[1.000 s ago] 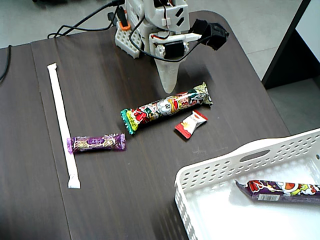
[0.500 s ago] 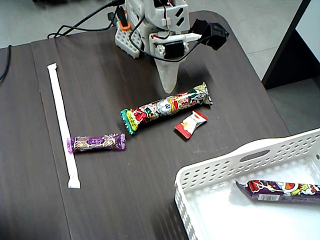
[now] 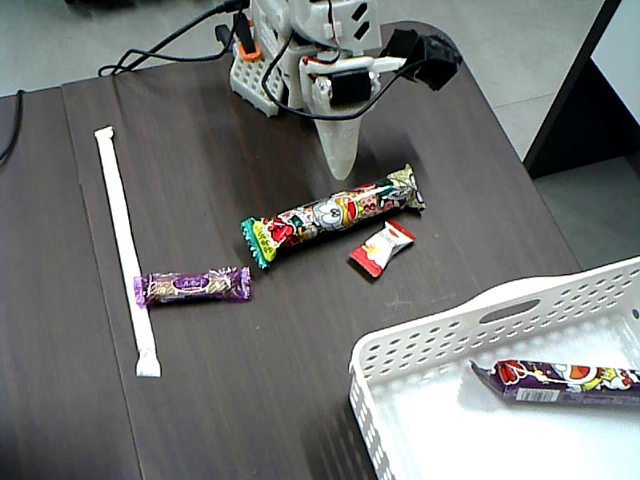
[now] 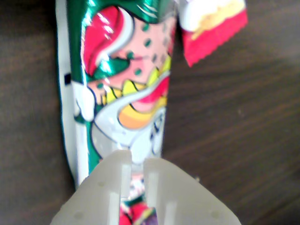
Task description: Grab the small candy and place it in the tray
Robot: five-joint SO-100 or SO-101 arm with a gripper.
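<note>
The small candy (image 3: 381, 248), red and white with crimped ends, lies on the dark table just below the long cartoon-printed stick (image 3: 330, 215). My gripper (image 3: 341, 172) hangs point-down just above that stick's right half, a short way up-left of the candy, shut and holding nothing. In the wrist view the two white fingertips (image 4: 136, 161) stand together over the stick (image 4: 126, 79), and the candy (image 4: 213, 28) shows at the top right. The white perforated tray (image 3: 450, 320) sits at the bottom right, apart from the candy.
A purple wrapped bar (image 3: 192, 285) lies at the left, beside a long white paper-wrapped stick (image 3: 125, 250). A purple printed stick (image 3: 560, 382) lies inside the tray. The arm's base and cables (image 3: 260, 70) stand at the table's far edge.
The arm has drawn up and back slightly, so the gripper tip sits a little higher in the fixed view. The sweets and the tray have not moved.
</note>
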